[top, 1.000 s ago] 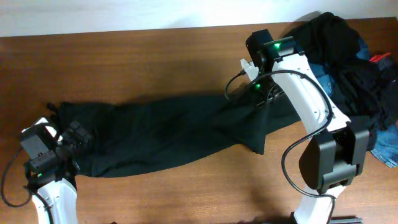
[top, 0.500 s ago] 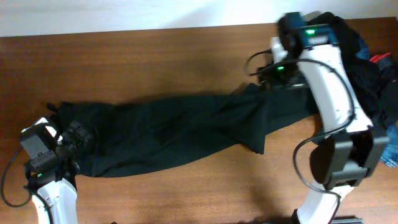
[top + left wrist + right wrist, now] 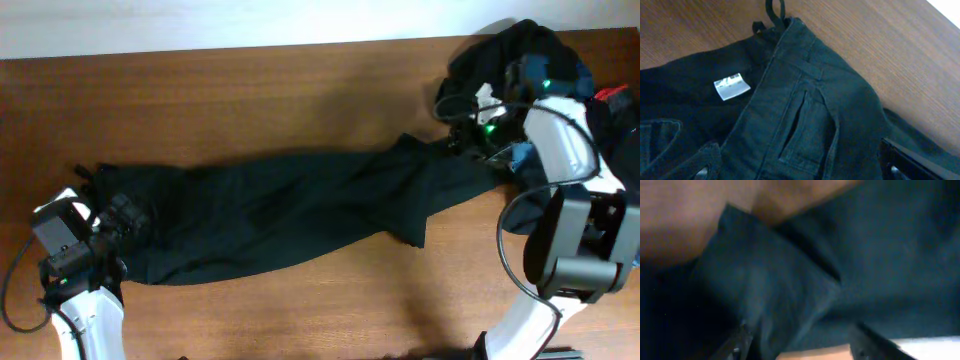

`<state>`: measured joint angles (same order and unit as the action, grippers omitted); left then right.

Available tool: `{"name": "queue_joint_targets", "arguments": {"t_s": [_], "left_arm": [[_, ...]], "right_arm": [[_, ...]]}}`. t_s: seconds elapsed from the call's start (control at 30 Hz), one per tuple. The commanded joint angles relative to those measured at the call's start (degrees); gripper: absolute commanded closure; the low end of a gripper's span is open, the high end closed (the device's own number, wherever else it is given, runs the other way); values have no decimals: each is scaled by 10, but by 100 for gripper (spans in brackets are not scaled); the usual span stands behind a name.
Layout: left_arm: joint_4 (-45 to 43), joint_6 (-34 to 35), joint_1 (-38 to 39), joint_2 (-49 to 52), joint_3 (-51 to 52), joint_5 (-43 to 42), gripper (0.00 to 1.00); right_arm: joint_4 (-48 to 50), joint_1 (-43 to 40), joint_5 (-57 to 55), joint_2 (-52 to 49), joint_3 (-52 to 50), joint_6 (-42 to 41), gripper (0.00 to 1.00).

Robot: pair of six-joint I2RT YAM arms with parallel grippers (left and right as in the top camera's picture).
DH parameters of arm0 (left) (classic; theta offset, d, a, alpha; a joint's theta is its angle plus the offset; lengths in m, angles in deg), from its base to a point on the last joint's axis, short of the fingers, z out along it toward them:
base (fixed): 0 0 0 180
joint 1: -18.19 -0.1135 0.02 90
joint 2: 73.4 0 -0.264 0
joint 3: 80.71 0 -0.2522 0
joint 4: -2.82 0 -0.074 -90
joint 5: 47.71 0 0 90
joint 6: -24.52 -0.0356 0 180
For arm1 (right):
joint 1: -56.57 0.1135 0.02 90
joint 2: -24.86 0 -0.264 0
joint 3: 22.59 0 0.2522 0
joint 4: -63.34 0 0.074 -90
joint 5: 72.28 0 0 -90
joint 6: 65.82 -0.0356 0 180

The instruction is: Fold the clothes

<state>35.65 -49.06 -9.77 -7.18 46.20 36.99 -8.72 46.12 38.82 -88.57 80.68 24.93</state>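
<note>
Long black trousers lie stretched across the table, waist at the left and leg ends at the right. My left gripper hovers open over the waistband; the white label and a pocket slit show. The left gripper has nothing clamped, its fingers wide apart above the cloth. My right gripper is at the trouser leg end, beside the pile of clothes. In the blurred right wrist view the right gripper has its jaws apart with a fold of dark fabric between them.
The pile at the back right holds black garments, blue denim and a red piece. Bare brown wood runs behind the trousers and along the front edge. The right arm's base stands at the right front.
My right arm has swung right and back, from over the trouser leg to its end by the pile, and its jaws have widened slightly. The left arm has not moved.
</note>
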Motion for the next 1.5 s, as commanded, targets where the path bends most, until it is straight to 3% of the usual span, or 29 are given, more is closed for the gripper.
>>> {"name": "queue_joint_targets", "arguments": {"t_s": [0.0,0.2,0.63,0.73,0.77,0.9,1.07,1.27,1.47], "left_arm": [[-1,-9,1,3,-5,6,1],[-1,-9,1,3,-5,6,1],[1,-9,1,3,-5,6,1],[1,-9,1,3,-5,6,1],[1,-9,1,3,-5,6,1],[1,-9,1,3,-5,6,1],[1,-9,1,3,-5,6,1],[1,-9,1,3,-5,6,1],[1,-9,1,3,-5,6,1]], "right_arm": [[58,3,27,-5,-53,16,34],[140,2,-2,-7,-102,16,36],[172,3,-20,-66,-103,16,45],[172,3,-16,-66,-103,16,52],[172,3,-9,-66,-103,16,59],[172,3,18,-66,-103,16,71],[172,3,25,-65,-103,16,96],[123,-14,24,-38,-51,16,96],[13,-39,10,-22,94,25,96]]}}
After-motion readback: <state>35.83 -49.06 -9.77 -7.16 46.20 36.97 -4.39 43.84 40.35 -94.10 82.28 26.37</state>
